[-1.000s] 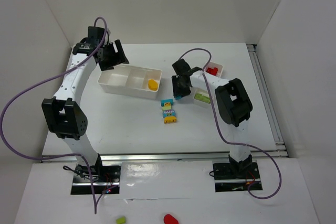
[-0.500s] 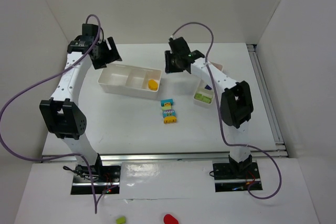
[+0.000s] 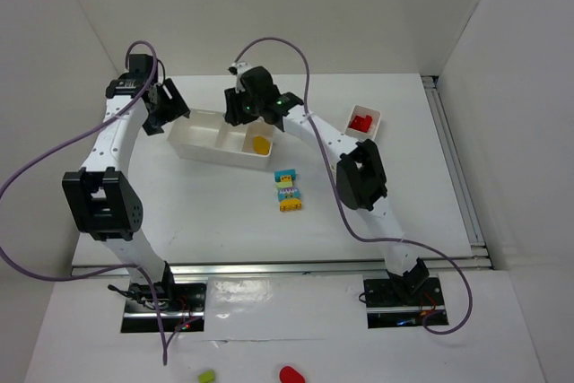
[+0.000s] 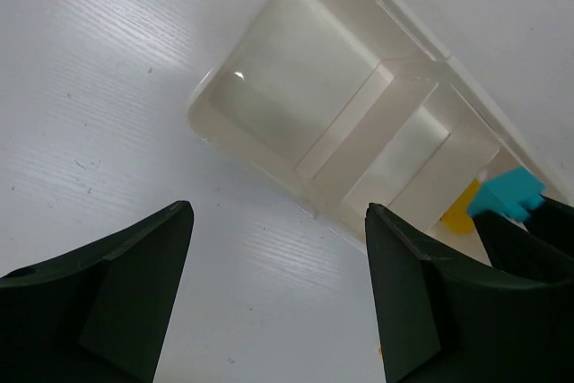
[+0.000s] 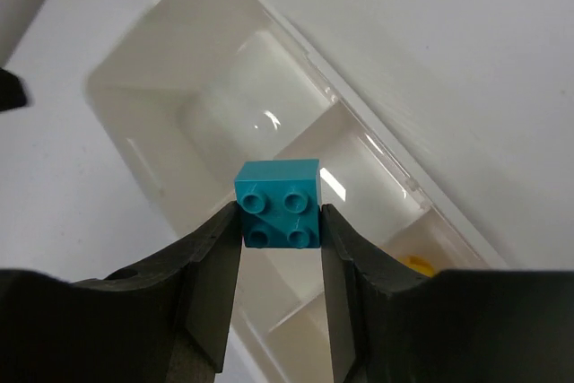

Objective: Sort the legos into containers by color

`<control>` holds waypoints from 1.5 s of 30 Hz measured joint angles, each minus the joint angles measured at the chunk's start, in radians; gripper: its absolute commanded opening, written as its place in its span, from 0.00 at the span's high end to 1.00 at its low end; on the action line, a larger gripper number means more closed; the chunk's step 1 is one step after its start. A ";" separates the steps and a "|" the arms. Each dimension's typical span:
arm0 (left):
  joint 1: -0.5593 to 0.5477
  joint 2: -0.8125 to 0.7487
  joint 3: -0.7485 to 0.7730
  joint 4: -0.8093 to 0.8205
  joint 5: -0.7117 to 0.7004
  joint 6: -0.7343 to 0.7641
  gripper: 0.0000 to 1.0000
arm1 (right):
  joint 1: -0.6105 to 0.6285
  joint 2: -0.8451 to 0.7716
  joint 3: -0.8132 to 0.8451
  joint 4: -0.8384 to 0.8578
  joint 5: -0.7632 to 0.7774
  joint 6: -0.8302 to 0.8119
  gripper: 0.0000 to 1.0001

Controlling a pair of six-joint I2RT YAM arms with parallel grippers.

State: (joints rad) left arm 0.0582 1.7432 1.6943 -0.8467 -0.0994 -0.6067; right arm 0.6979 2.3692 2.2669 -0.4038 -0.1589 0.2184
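Observation:
My right gripper [image 5: 280,235] is shut on a cyan-blue lego [image 5: 278,203] and holds it above the wide white tray [image 3: 191,139], over its middle part. The brick also shows in the left wrist view [image 4: 508,194]. A yellow lego [image 3: 261,143] lies in that tray's right compartment. My left gripper [image 4: 278,284] is open and empty, just left of the tray's left end [image 4: 208,114]. The narrow tray [image 3: 377,117] at the right holds a red lego [image 3: 361,121]. A stack of cyan-blue and yellow legos [image 3: 287,191] lies on the table in front of the wide tray.
White walls close in the table at the back and on both sides. Both arms reach to the far part of the table. A green and a red piece [image 3: 289,373] lie on the floor in front of the arm bases.
My right gripper has carried the cyan-blue lego left from beside the narrow tray to above the wide tray. My left gripper has drawn back to the left, off the tray's end.

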 measured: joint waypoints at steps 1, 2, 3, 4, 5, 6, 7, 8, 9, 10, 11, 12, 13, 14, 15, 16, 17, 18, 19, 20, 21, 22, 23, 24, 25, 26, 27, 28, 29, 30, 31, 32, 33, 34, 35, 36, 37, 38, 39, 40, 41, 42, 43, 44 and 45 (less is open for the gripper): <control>0.004 0.000 -0.002 -0.002 0.000 0.000 0.13 | 0.000 0.025 0.007 0.000 0.000 0.001 0.46; 0.007 0.000 -0.004 0.000 0.000 0.000 0.13 | -0.001 0.047 0.012 -0.002 0.001 0.004 0.34; 0.013 0.000 -0.005 -0.001 0.000 0.001 0.13 | -0.002 0.073 0.023 -0.003 0.002 0.006 0.19; 0.016 0.000 -0.005 0.000 0.000 0.001 0.13 | -0.002 0.090 0.032 -0.006 0.004 0.011 0.12; 0.019 0.000 -0.005 0.000 0.000 0.001 0.13 | -0.003 0.105 0.045 -0.012 0.006 0.008 0.10; 0.021 -0.002 -0.006 0.000 0.000 0.001 0.13 | -0.003 0.112 0.055 -0.016 0.007 0.005 0.10; 0.023 -0.003 -0.008 0.001 0.000 0.001 0.13 | -0.003 0.114 0.059 -0.019 0.013 0.004 0.10; 0.024 -0.004 -0.010 0.001 0.000 0.001 0.13 | -0.005 0.110 0.059 -0.020 0.021 0.003 0.12; 0.026 -0.006 -0.011 0.001 0.000 0.001 0.13 | -0.005 0.097 0.049 -0.013 0.034 0.003 0.14; 0.026 -0.009 -0.011 0.001 0.000 0.001 0.13 | -0.005 0.072 0.024 -0.006 0.047 0.002 0.16; 0.026 -0.011 -0.012 0.001 0.002 0.001 0.13 | -0.005 0.036 -0.021 -0.004 0.065 0.000 0.19; 0.026 -0.014 -0.013 0.001 0.005 0.001 0.13 | -0.005 -0.018 -0.086 -0.003 0.089 -0.001 0.20; 0.026 -0.019 -0.016 0.002 0.006 0.001 0.13 | -0.005 -0.078 -0.157 0.003 0.112 0.000 0.21; 0.026 -0.025 -0.019 0.002 0.009 0.001 0.13 | -0.005 -0.151 -0.241 0.011 0.137 0.004 0.21; 0.026 -0.032 -0.023 0.004 0.012 0.001 0.13 | -0.005 -0.229 -0.333 0.013 0.171 0.014 0.21; 0.026 -0.040 -0.030 0.005 0.015 0.002 0.13 | -0.005 -0.316 -0.434 0.018 0.204 0.026 0.17; 0.026 -0.048 -0.034 0.004 0.018 0.003 0.13 | -0.005 -0.405 -0.527 0.019 0.234 0.049 0.14; 0.026 -0.055 -0.037 0.006 0.023 0.004 0.13 | -0.005 -0.482 -0.605 0.012 0.262 0.070 0.10; 0.026 -0.062 -0.041 0.009 0.028 0.004 0.13 | -0.007 -0.549 -0.669 0.007 0.286 0.094 0.10; 0.026 -0.068 -0.044 0.010 0.033 0.004 0.13 | -0.012 -0.603 -0.724 0.007 0.299 0.119 0.07; 0.026 -0.072 -0.045 0.010 0.039 0.004 0.13 | -0.014 -0.640 -0.765 0.001 0.303 0.147 0.07; 0.026 -0.075 -0.046 0.011 0.046 0.004 0.13 | -0.016 -0.664 -0.799 -0.005 0.302 0.173 0.05; 0.025 -0.077 -0.048 0.014 0.052 0.005 0.13 | -0.018 -0.673 -0.827 -0.008 0.298 0.198 0.04; 0.023 -0.079 -0.051 0.014 0.056 0.005 0.13 | -0.018 -0.671 -0.851 -0.010 0.287 0.218 0.04; 0.022 -0.080 -0.053 0.015 0.060 0.005 0.13 | -0.019 -0.662 -0.872 -0.013 0.274 0.235 0.04; 0.019 -0.080 -0.055 0.016 0.062 0.005 0.13 | -0.015 -0.647 -0.898 -0.018 0.264 0.253 0.04; 0.016 -0.081 -0.058 0.016 0.064 0.005 0.13 | -0.008 -0.631 -0.918 -0.027 0.253 0.265 0.04; 0.013 -0.083 -0.061 0.018 0.065 0.005 0.13 | 0.002 -0.614 -0.935 -0.037 0.244 0.276 0.03; 0.008 -0.085 -0.066 0.018 0.068 0.006 0.13 | 0.014 -0.599 -0.949 -0.046 0.234 0.286 0.03; 0.003 -0.089 -0.070 0.018 0.071 0.006 0.13 | 0.027 -0.588 -0.964 -0.055 0.224 0.290 0.03; -0.001 -0.092 -0.072 0.018 0.072 0.006 0.13 | 0.041 -0.580 -0.975 -0.068 0.214 0.293 0.03; -0.004 -0.095 -0.074 0.018 0.072 0.006 0.13 | 0.051 -0.577 -0.985 -0.077 0.206 0.296 0.01; -0.009 -0.098 -0.074 0.018 0.072 0.008 0.13 | 0.059 -0.576 -0.990 -0.087 0.200 0.298 0.01; -0.012 -0.103 -0.077 0.019 0.074 0.009 0.13 | 0.068 -0.576 -0.992 -0.093 0.195 0.297 0.01; -0.013 -0.107 -0.079 0.018 0.076 0.010 0.13 | 0.074 -0.573 -0.992 -0.094 0.190 0.297 0.01; -0.014 -0.111 -0.080 0.018 0.075 0.011 0.13 | 0.078 -0.570 -0.991 -0.095 0.188 0.297 0.01; -0.016 -0.115 -0.080 0.018 0.075 0.013 0.13 | 0.079 -0.563 -0.989 -0.096 0.189 0.298 0.01; -0.016 -0.117 -0.080 0.018 0.076 0.016 0.13 | 0.079 -0.554 -0.986 -0.100 0.194 0.298 0.01; -0.016 -0.121 -0.081 0.019 0.075 0.021 0.13 | 0.079 -0.541 -0.983 -0.103 0.200 0.298 0.05; -0.016 -0.124 -0.083 0.019 0.075 0.024 0.13 | 0.079 -0.531 -0.980 -0.106 0.210 0.299 0.07; -0.016 -0.127 -0.086 0.019 0.075 0.026 0.13 | 0.078 -0.524 -0.979 -0.109 0.212 0.305 0.08; -0.016 -0.129 -0.088 0.019 0.076 0.027 0.13 | 0.077 -0.517 -0.979 -0.114 0.217 0.311 0.11; -0.016 -0.132 -0.090 0.019 0.076 0.027 0.13 | 0.077 -0.513 -0.980 -0.120 0.222 0.317 0.12; -0.016 -0.134 -0.091 0.019 0.076 0.027 0.13 | 0.077 -0.513 -0.982 -0.123 0.224 0.321 0.14; -0.016 -0.136 -0.092 0.018 0.076 0.028 0.13 | 0.077 -0.512 -0.985 -0.132 0.228 0.325 0.14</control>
State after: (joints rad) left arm 0.0422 1.6070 1.6024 -0.8284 -0.0238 -0.5789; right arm 0.7753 1.8568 1.2823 -0.5354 0.0692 0.5438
